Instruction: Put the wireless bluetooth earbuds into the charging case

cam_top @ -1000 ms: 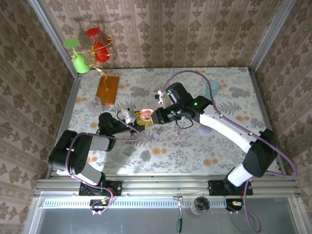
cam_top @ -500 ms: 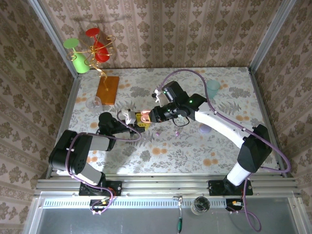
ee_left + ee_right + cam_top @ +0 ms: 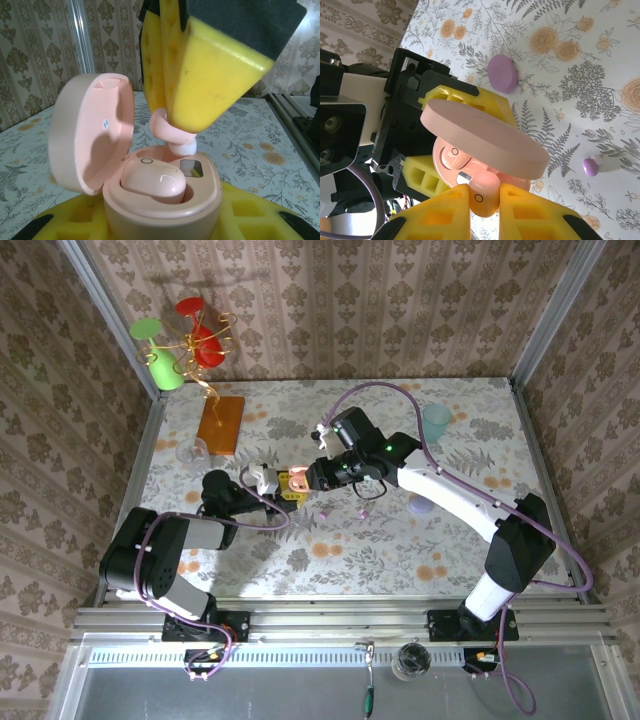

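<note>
My left gripper (image 3: pixel 283 487) is shut on the pink charging case (image 3: pixel 162 202), gripping its base between yellow pads (image 3: pixel 65 220). The case's lid (image 3: pixel 92 132) stands open. One pink earbud (image 3: pixel 152 182) sits in the near socket. My right gripper (image 3: pixel 484 202) is shut on a second pink earbud (image 3: pixel 482 195) and holds it from above. That bud's whitish tip (image 3: pixel 182 148) touches the rim of the empty socket beside the small screen. In the top view the right gripper (image 3: pixel 312 478) meets the case (image 3: pixel 297 480) at mid table.
A lilac case (image 3: pixel 502 73) and a loose lilac earbud (image 3: pixel 590 166) lie on the floral cloth to the right. A mint cup (image 3: pixel 436 422) stands at the back right. An orange block (image 3: pixel 221 424), a small glass (image 3: pixel 193 450) and a stand of coloured glasses (image 3: pixel 180 350) are at the back left.
My right gripper has moved only slightly left with the pink earbud, at the case. The left arm has held still.
</note>
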### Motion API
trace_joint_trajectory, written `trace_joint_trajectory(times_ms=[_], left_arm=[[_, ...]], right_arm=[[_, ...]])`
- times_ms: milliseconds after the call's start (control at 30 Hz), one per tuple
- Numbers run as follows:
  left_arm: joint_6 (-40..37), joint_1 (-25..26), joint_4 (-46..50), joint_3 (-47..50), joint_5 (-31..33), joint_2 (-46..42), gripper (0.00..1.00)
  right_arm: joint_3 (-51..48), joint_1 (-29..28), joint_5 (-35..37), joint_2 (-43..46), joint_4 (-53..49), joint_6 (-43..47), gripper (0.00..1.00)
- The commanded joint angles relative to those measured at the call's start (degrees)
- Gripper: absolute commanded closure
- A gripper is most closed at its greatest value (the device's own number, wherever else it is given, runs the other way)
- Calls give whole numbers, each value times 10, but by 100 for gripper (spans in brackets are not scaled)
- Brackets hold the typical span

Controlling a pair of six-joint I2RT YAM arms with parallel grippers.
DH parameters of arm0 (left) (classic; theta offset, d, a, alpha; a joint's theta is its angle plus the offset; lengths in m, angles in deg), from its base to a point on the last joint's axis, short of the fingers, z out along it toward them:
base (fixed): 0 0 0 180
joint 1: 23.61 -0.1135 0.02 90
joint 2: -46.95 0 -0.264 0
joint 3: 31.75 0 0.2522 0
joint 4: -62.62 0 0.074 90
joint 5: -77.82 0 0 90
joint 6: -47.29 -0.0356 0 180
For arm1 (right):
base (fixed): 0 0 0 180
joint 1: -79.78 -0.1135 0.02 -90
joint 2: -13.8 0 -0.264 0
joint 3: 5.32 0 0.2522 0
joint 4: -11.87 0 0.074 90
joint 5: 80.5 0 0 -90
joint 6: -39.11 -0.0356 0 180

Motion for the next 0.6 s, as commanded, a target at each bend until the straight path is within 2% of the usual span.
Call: trace_joint_trajectory(times_ms=[0,267,567], left_arm=[[2,-3,-18,-6,-13,-19,69],[2,-4,-18,-6,-11,-8,69],[2,-7,-18,-5,-8,-11,69]], right_arm=[[14,1,30,-4,-10,2,82],[15,4,21,-15,-10,-1,81],[11,7,21,1,-5,-10,66]])
